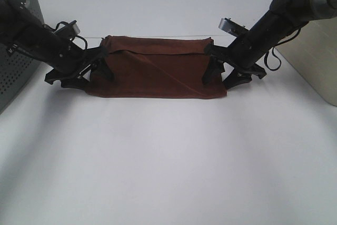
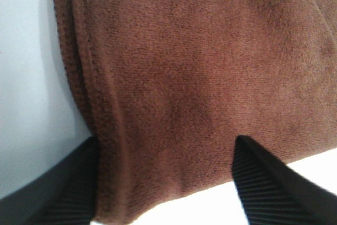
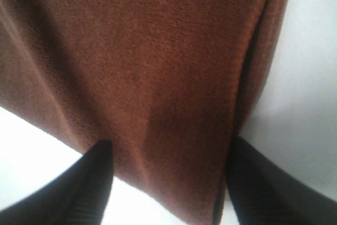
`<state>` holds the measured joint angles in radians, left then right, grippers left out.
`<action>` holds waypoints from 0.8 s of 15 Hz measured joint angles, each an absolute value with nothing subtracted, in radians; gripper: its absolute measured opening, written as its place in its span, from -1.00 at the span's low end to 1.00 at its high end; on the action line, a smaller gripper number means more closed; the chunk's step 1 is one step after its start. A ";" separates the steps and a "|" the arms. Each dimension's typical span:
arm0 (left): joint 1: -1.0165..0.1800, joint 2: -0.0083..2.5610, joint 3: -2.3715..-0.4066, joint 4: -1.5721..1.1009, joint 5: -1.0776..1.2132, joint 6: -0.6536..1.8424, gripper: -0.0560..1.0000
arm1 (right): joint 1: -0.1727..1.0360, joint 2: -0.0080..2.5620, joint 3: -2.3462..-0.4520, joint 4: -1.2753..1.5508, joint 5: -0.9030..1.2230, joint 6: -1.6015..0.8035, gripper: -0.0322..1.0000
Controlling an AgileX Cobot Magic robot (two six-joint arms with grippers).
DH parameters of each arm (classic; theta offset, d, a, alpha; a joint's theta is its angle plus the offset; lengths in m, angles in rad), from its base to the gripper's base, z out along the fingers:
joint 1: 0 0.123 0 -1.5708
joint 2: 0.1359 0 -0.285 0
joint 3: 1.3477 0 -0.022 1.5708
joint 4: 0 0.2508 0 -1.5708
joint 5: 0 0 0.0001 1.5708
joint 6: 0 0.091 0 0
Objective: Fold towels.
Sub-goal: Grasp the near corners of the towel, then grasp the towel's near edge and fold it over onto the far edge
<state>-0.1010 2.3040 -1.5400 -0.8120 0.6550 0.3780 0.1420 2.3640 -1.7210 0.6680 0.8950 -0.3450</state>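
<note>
The maroon towel [image 1: 158, 69] lies folded into a long band on the white table [image 1: 168, 156], with a diagonal crease across its top layer. Its white tag is not visible. My left gripper [image 1: 102, 62] is open at the towel's left end, one finger on each side of that end. In the left wrist view the towel [image 2: 184, 77] fills the space between the spread fingers [image 2: 68, 193]. My right gripper [image 1: 212, 64] is open at the right end in the same way. The right wrist view shows the towel [image 3: 147, 67] between its spread fingers [image 3: 263, 183].
A grey perforated basket [image 1: 16, 51] stands at the left edge, close behind the left arm. A beige box [image 1: 316, 51] stands at the right edge behind the right arm.
</note>
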 joint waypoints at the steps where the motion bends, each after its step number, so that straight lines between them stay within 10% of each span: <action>1: -0.104 2.309 -1.540 -0.812 0.651 0.378 0.12 | 0.142 2.367 -1.721 0.665 0.883 -0.346 0.02; 5: -0.104 2.324 -1.540 -0.804 0.650 0.378 -0.84 | 0.142 2.376 -1.721 0.641 0.875 -0.349 -0.63; 7: -0.104 2.321 -1.540 -0.797 0.657 0.378 -0.88 | 0.142 2.382 -1.721 0.643 0.880 -0.349 -0.94; 12: -0.104 2.250 -1.539 -0.686 0.742 0.335 -0.88 | 0.140 2.331 -1.684 0.612 0.887 -0.298 -0.94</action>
<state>-0.1040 2.2500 -1.5390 -0.6860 0.7420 0.3350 0.1400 2.3310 -1.6840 0.6120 0.8870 -0.2980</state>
